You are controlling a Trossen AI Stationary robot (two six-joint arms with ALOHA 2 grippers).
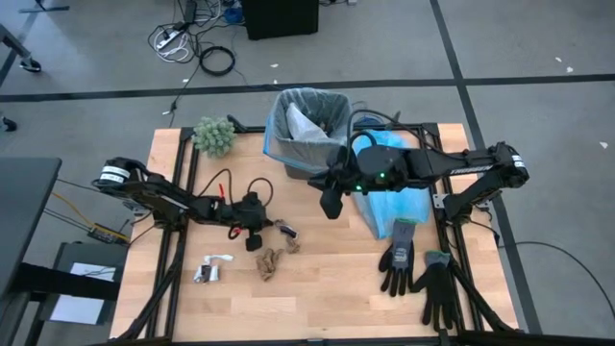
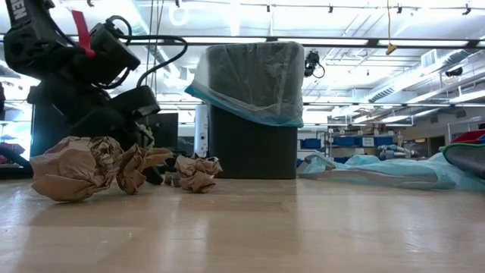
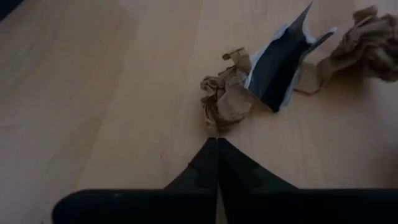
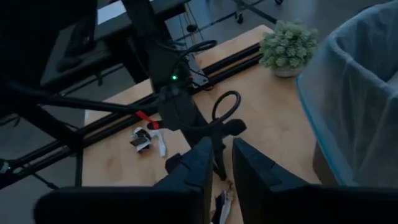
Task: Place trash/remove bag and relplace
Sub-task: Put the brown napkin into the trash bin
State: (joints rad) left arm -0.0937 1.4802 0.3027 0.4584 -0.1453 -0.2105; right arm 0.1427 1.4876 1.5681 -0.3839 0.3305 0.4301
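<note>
No readable labels. Left gripper (image 3: 217,144) jaws shut, empty, tips just short of brown paper scrap (image 3: 225,101) on table (image 1: 327,279). Right gripper (image 1: 332,200) beside bin (image 1: 307,130), jaws slightly apart, holding nothing. Bag (image 1: 284,113) lines bin, mouth upward

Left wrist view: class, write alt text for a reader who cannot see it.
The left gripper, its dark fingers shut and empty, hovers over a light wooden table beside a crumpled brown paper scrap. A dark, white-edged wrapper lies against it, with another brown paper wad beyond.
</note>
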